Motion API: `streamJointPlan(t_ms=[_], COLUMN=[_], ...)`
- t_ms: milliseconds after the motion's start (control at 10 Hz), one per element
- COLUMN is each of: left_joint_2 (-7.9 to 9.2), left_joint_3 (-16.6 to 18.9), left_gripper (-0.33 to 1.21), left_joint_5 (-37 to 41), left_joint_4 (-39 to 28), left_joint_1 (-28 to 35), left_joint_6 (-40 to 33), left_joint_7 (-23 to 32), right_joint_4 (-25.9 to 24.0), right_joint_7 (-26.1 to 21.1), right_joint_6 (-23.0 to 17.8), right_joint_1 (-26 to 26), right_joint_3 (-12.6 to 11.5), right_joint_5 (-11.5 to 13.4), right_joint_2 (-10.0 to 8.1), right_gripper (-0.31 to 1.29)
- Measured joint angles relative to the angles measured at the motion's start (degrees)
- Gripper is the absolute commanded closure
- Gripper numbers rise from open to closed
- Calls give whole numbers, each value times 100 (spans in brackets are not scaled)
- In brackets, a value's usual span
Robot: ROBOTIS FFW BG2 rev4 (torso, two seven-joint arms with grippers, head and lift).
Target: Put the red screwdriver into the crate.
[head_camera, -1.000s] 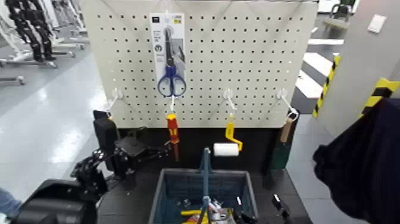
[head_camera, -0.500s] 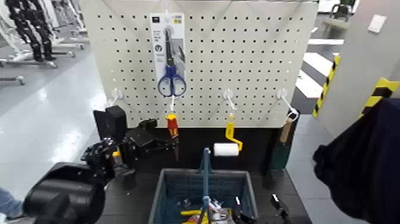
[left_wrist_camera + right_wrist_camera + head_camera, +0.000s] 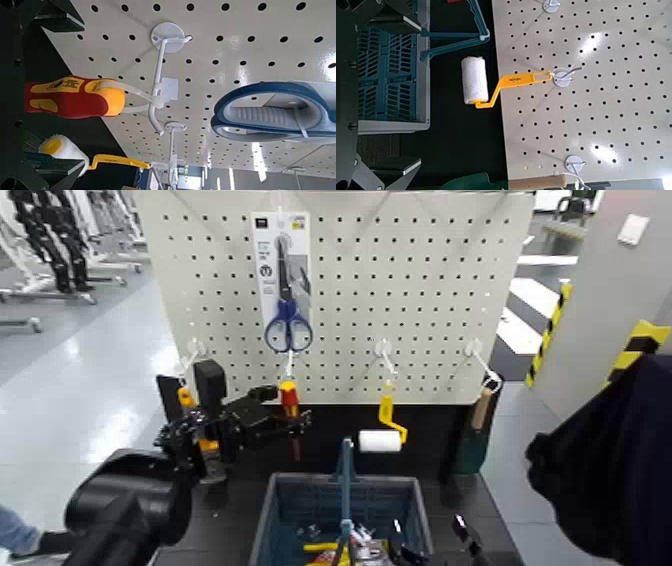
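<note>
Reaching for the red screwdriver (image 3: 59, 96) is, I judge, the step in hand; the task is at an early stage, w/ the main part left to do. The screwdriver hangs by a white loop (image 3: 131, 90) from a hook (image 3: 157, 87) on the pegboard (image 3: 340, 290), so it is not in the crate (image 3: 310, 477); the left gripper (image 3: 292, 407) is at its handle, w/ jaws standing apart, one on each side, and I see no grip on it; so the approach is nearly done, I think, but the grasp is not. The right gripper (image 3: 419, 95) waits near the crate, also w/ jaws apart & nothing between them.

What is left, in my judgement: close on the handle, bring the loop off the hook, carry the tool over to the crate, lower it past the upright centre handle (image 3: 346, 480), & release; the crate already holds some small items, incl. a yellow one (image 3: 320, 547), but room for the screwdriver seems OK.
</note>
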Motion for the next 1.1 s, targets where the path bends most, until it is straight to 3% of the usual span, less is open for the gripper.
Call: streamJointPlan(t_ms=[100, 200, 300, 500, 1100], left_joint_2=[-10, -15, -19, -31, -56], left_joint_3=[-47, -92, -128, -153, -64], left_gripper=[24, 60, 86, 116, 118], left_joint_5=[21, 39, 45, 46, 62], left_joint_4=[100, 163, 182, 168, -28], left_joint_1=[-70, -116, -136, -138, 44], left_joint_6=[-27, -42, -42, -17, -3], left_joint_7=[-21, -36, -42, -43, -33], right_joint_4=[5, 10, 15, 19, 19], right_joint_7=[0, 1, 0, 2, 0], right_joint_6=[0, 0, -5, -9, 5], right_joint_1=[-6, -9, -14, -17, -9], right_joint_3=[7, 10, 16, 18, 11], right_joint_5=[-5, -6, -7, -14, -16], right_joint_2=[-1, -1, -1, -7, -11], right_gripper=[14, 14, 14, 14, 14])
